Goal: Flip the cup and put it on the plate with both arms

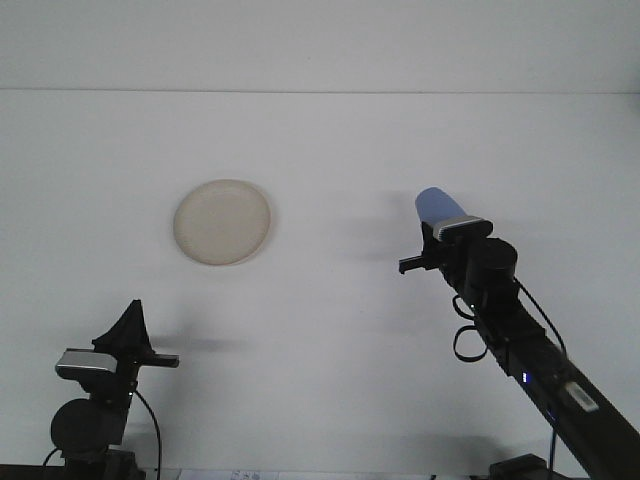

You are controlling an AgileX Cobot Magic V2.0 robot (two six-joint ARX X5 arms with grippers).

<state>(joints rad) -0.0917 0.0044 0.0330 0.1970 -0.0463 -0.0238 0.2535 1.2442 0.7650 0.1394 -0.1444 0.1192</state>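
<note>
Fingers of the right gripper [440, 225] pinching the blue cup [437, 204], which protrudes beyond them; the plate [222, 222] well apart; left gripper [130, 322] closed.
</note>
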